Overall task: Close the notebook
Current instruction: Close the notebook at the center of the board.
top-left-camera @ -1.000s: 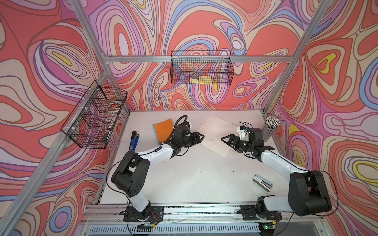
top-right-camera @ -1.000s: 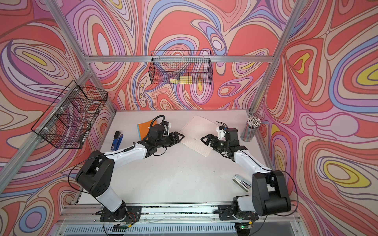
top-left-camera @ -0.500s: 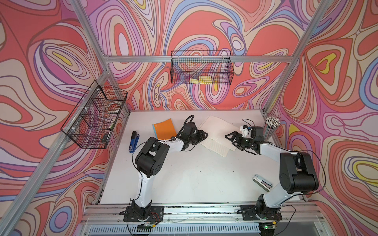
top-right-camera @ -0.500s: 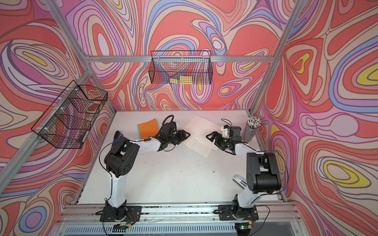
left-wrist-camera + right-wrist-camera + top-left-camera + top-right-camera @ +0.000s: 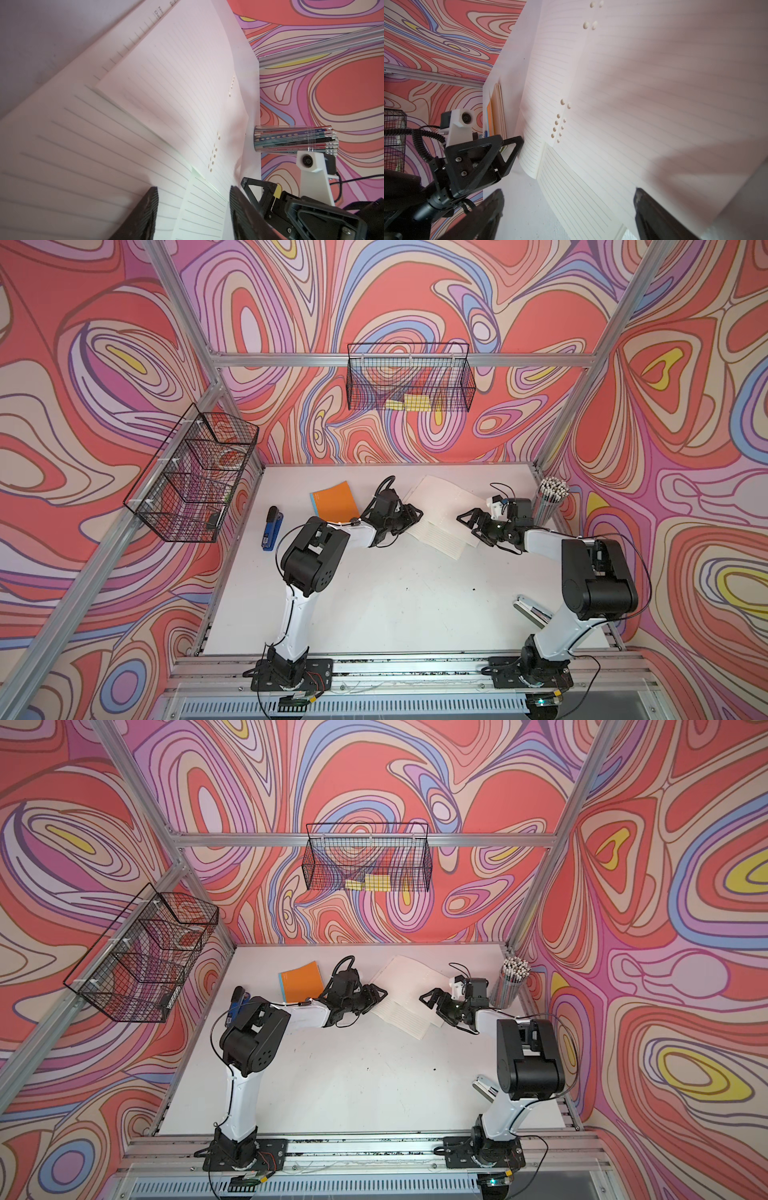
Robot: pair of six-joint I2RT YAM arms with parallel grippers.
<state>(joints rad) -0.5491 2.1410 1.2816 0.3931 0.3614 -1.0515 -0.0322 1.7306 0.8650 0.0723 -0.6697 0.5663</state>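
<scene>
Notebook (image 5: 439, 509) lies open on table (image 5: 374, 593), btw both pincers. L pincer (image 5: 413, 519): jaws apart at page edge, nothing clamped. R pincer (image 5: 469, 526): jaws wide apart over opp. pages. Pencil cup (image 5: 548, 506) just behind R pincer.

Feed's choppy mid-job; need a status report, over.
Left end effector open at notebook left edge, empty. Right end effector open at right edge. Notebook lies open. Pencil cup stands beyond, off pages.
</scene>
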